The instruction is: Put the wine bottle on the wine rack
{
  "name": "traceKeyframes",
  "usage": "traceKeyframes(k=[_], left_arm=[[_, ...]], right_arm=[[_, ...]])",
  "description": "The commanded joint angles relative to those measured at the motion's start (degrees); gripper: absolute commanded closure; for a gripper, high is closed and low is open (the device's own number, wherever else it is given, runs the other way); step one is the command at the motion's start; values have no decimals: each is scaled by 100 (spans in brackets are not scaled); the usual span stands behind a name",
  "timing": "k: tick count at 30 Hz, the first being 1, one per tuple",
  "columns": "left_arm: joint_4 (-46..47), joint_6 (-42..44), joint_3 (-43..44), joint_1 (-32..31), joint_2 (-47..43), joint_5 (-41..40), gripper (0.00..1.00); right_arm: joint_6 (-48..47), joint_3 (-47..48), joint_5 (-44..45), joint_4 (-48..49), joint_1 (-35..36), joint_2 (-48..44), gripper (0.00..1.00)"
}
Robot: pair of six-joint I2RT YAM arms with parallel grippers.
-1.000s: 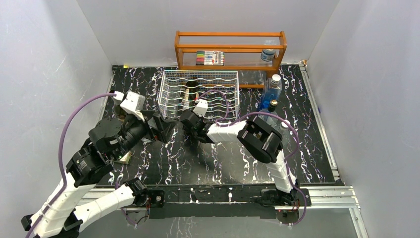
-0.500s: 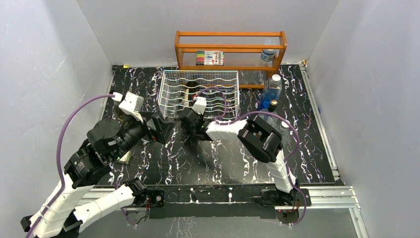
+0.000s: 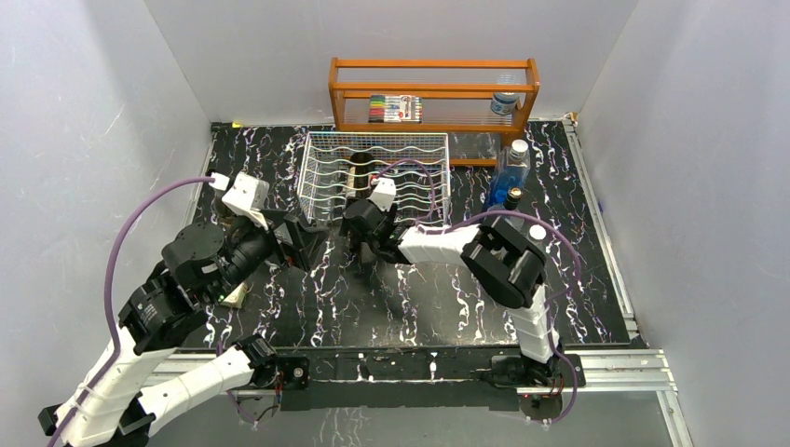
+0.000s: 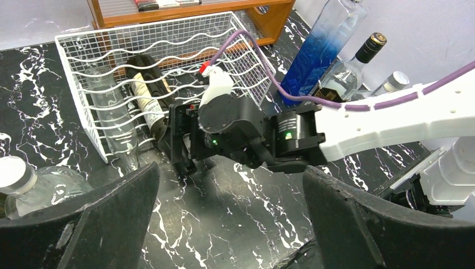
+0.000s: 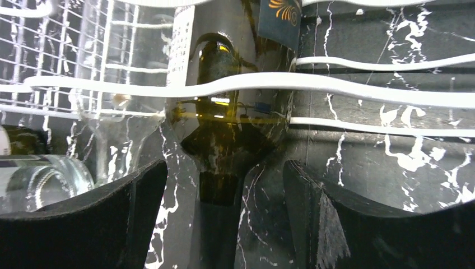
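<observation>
The right gripper (image 5: 221,185) has its fingers apart, one on each side of the wine bottle's (image 5: 224,112) neck at the bottom centre of the right wrist view. A gap shows on both sides, so nothing is gripped. The dark bottle lies on its side in the wine rack (image 5: 347,92), its shoulder under a wavy white wire and its neck poking out of the front toward the camera. The cradle, not the fingers, seems to carry it. In the left wrist view the rack fills the upper left, with a clear glass bottle (image 4: 115,112) lying just beside the dark one. The left gripper (image 4: 229,171) is spread wide across the lower corners of that view, holding nothing and hanging short of the rack, probably to stay out of the way. The placing looks done.
</observation>
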Motion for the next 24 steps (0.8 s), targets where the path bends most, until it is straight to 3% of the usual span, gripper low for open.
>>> traceKeyframes(k=[1,8,14,24], left_arm=[[-111,119,255,4,23,-128,2],[-346,160,306,10,120,-421,2],[-467,2,-48,3,107,-528,2],[341,-134,-1152,5,-354,-253,2]], right_arm=[[-268,-307,-156,520,-13,-796,14],[-511,-904,-644,542,-18,-1574,14],[-986,-1256,-830,-247,-11,-2689,16],[-2045,-1146,386,-2125,-26,-4693,17]])
